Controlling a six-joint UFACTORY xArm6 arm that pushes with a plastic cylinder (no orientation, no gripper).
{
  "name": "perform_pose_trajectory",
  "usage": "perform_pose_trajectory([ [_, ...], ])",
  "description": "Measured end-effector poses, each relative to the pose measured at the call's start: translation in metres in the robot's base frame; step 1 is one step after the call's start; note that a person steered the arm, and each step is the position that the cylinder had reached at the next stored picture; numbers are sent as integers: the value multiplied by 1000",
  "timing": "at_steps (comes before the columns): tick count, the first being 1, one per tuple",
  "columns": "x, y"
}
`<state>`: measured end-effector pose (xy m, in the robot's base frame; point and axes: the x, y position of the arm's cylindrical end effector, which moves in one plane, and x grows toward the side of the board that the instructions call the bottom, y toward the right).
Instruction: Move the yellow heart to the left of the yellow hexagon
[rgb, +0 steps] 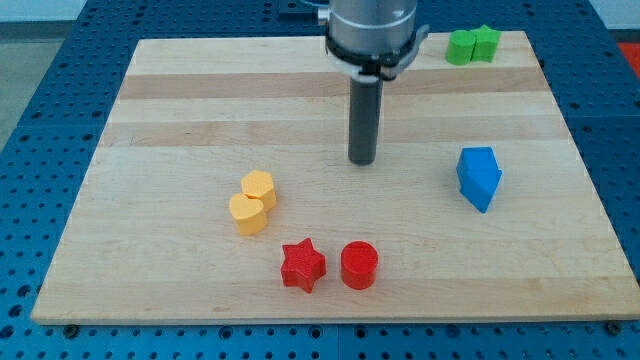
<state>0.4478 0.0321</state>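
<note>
Two yellow blocks touch each other left of the board's middle. The lower one looks like the yellow heart (248, 214). The upper one, just up and to the right of it, looks like the yellow hexagon (259, 187). My tip (362, 161) rests on the board near the centre, well to the right of both yellow blocks and a little higher in the view. It touches no block.
A red star (302, 265) and a red cylinder (359, 265) sit side by side near the view's bottom. Two blue blocks lie touching at the right. Two green blocks (473, 46) sit at the top right edge of the wooden board (180, 110).
</note>
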Motion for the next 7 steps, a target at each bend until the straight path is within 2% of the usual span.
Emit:
perform_pose_trajectory([
  [2, 64, -17],
  [3, 78, -45],
  [7, 78, -176],
])
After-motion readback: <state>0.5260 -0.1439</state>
